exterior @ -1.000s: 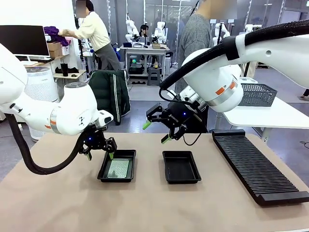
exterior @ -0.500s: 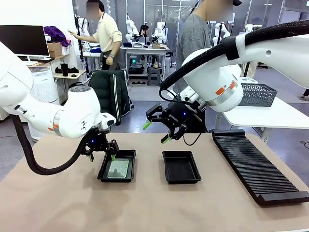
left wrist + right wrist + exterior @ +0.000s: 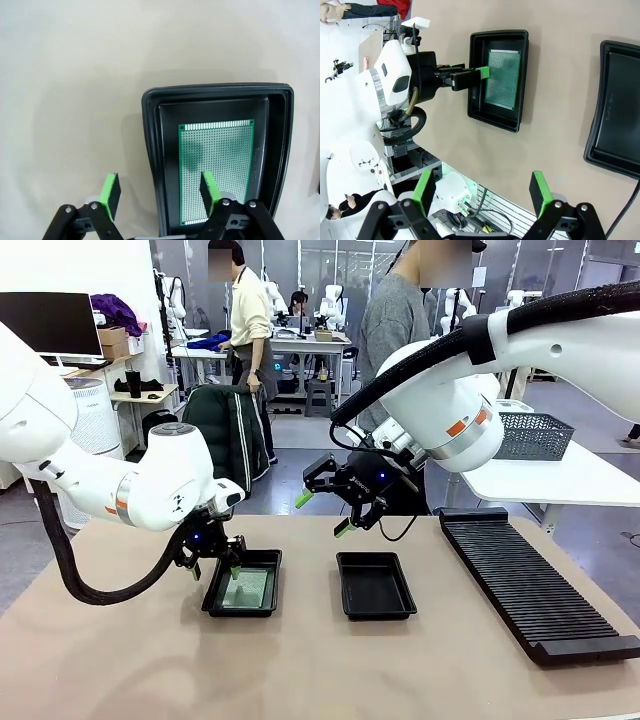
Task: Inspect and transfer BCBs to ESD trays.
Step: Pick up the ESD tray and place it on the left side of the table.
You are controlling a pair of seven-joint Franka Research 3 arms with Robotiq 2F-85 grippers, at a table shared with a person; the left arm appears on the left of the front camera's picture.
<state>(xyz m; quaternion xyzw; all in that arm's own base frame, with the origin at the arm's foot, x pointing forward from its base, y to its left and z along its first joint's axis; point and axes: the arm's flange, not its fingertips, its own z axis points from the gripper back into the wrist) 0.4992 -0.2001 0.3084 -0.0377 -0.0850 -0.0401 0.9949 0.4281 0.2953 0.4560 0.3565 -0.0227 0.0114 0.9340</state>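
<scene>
Front view: fixed on the robot's side, faced across the table [image 3: 120, 660], mid-range, took in its whole width. Left wrist view: close, looked straight down onto the left tray [image 3: 215, 93]. Right wrist view: higher, looked down, shared that tray with both others.

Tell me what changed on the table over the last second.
The left gripper dropped lower and shifted right, to the rim of the left ESD tray, its jaws narrowing, one finger outside the wall, one over the BCB; nothing gripped yet. The right gripper, open and raised, the BCB, and the empty ESD tray stayed put.
</scene>
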